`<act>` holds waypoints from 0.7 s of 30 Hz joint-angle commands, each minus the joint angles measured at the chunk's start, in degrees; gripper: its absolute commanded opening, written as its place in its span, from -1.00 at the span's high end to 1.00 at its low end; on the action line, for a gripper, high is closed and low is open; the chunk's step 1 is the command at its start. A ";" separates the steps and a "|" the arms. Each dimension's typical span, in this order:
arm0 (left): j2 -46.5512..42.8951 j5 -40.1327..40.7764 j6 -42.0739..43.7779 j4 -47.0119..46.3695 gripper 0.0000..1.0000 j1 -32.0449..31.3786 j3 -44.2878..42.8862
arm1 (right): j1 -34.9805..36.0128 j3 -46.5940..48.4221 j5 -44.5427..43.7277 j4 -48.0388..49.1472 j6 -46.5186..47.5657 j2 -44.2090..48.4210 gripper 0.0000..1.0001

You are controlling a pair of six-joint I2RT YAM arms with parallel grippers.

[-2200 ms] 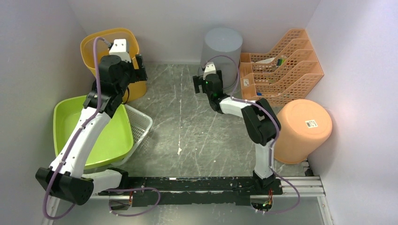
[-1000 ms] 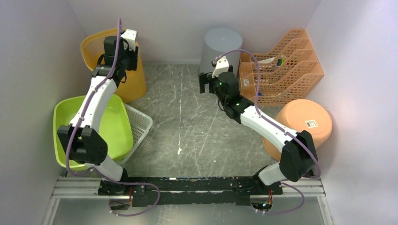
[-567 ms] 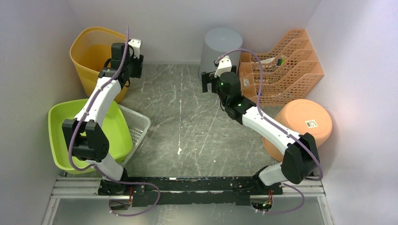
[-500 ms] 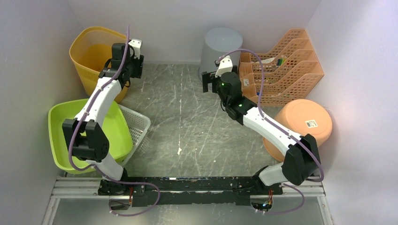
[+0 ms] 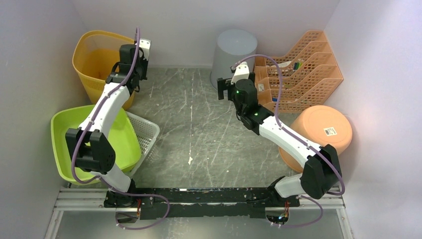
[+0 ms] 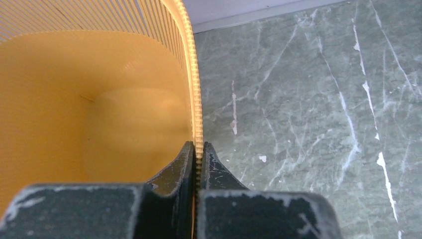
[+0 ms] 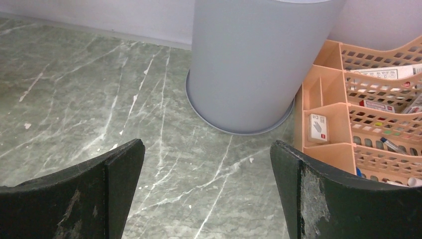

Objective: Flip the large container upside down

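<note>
The large container is a yellow slatted basket [image 5: 94, 55] standing mouth-up in the far left corner. The left wrist view looks down into its yellow inside [image 6: 94, 109]. My left gripper [image 5: 135, 73] is shut on the basket's right rim [image 6: 191, 74], one finger inside the wall and one outside, jaws [image 6: 197, 149] pinched on the ribbed edge. My right gripper [image 5: 225, 88] hangs open over the floor just in front of an upturned grey bin [image 5: 235, 50], with nothing between its fingers [image 7: 124, 169].
The upturned grey bin [image 7: 259, 64] stands at the far middle. An orange file organizer [image 5: 298, 69] stands at the far right, an upturned orange bucket [image 5: 318, 137] by the right wall. A green tub [image 5: 64, 134] and white mesh basket [image 5: 147, 132] sit at the left.
The left jaws have closed on the basket's rim, and the basket has shifted a little left. The right gripper has edged right, still wide open.
</note>
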State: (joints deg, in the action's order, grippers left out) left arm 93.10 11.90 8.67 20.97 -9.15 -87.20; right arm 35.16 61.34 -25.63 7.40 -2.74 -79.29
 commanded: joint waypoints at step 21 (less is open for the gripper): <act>-12.10 4.26 -17.34 -5.25 0.87 -38.33 2.55 | -5.17 1.29 -4.17 -1.91 -1.14 6.40 -1.00</act>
State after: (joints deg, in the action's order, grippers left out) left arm 83.59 16.21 -5.23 23.70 -45.19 -86.00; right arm 31.11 60.73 -28.58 6.00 -4.27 -74.46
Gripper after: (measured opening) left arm 0.112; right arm 0.999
